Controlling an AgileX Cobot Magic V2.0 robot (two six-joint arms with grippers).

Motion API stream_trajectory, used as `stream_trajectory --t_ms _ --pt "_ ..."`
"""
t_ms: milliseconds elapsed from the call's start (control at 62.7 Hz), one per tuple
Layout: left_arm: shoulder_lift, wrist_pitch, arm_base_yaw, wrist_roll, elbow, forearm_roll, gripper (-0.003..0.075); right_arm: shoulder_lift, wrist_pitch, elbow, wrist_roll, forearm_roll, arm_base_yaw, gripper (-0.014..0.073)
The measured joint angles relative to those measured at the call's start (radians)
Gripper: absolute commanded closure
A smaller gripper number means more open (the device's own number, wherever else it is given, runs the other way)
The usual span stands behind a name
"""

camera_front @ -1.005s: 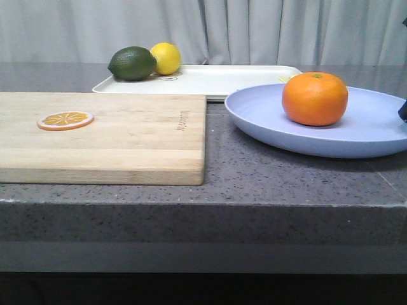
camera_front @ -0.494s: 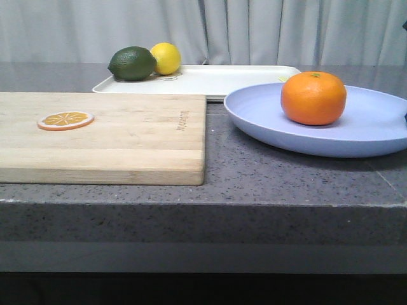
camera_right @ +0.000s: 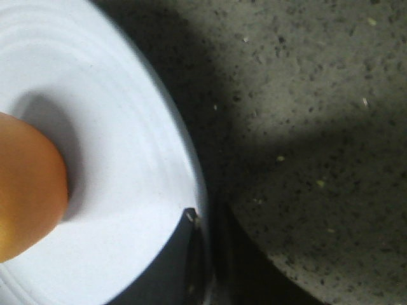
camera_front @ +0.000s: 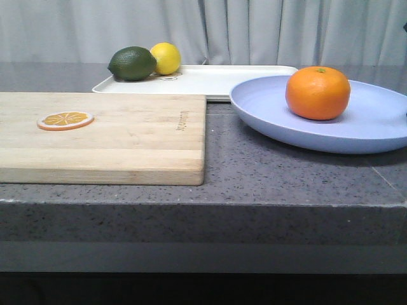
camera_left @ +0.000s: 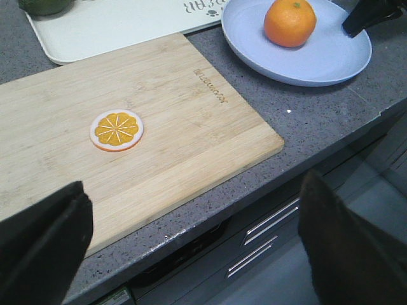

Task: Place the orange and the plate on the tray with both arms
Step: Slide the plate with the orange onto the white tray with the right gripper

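Orange (camera_front: 317, 93) sits whole on the plate (camera_front: 369, 124), a little off the plate's middle, its small green stem dot up; the left wrist view shows the same pairing, orange (camera_left: 290, 22) on the pale lavender-blue plate (camera_left: 331, 57). The plate rests tilted in the front view, its near-left edge just past the corner of the wooden cutting board (camera_front: 127, 136) and its far edge overlapping the front rim of the tray (camera_front: 216, 79), though whether it touches the tray cannot be told. The right gripper (camera_right: 202, 267) is clamped on the plate's rim: in the right wrist view one dark finger lies on the plate's upper face and the other sits beneath the edge over the speckled grey counter (camera_right: 305, 95), with the orange (camera_right: 28, 184) close by. From the left wrist view that same gripper (camera_left: 372, 14) appears as a dark shape at the plate's far edge. The left gripper (camera_left: 191, 254) hangs spread wide and empty above the counter's front edge, near the cutting board, on which a thin orange slice (camera_left: 116, 129) lies flat. On the tray's far left corner sit a dark green avocado (camera_front: 132, 63) and a yellow lemon (camera_front: 166, 58), touching each other
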Motion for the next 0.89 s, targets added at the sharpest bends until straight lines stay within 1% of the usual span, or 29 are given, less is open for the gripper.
stream_trajectory --t_ms 191,351,479,606,702,813,893 --pt "0.000 0.000 0.000 0.000 0.000 0.000 0.0079 0.000 0.009 0.000 0.000 0.000 0.000 0.0661" --pt "0.000 0.000 0.000 0.000 0.000 0.000 0.0079 0.000 0.066 -0.005 0.002 -0.006 0.000 0.0661" --pt "0.000 0.000 0.000 0.000 0.000 0.000 0.0079 0.000 0.121 -0.049 0.025 -0.015 0.000 0.0661" --pt "0.000 0.000 0.000 0.000 0.000 0.000 0.0079 0.000 0.133 -0.136 0.073 -0.018 0.026 0.0661" --pt "0.000 0.000 0.000 0.000 0.000 0.000 0.0079 0.011 0.135 -0.212 0.114 -0.020 0.065 0.0661" --pt "0.000 0.000 0.000 0.000 0.000 0.000 0.0079 0.049 0.139 -0.323 0.172 -0.022 0.120 0.0661" --pt "0.000 0.000 0.000 0.000 0.000 0.000 0.0079 0.095 0.146 -0.428 0.237 -0.045 0.166 0.0661"
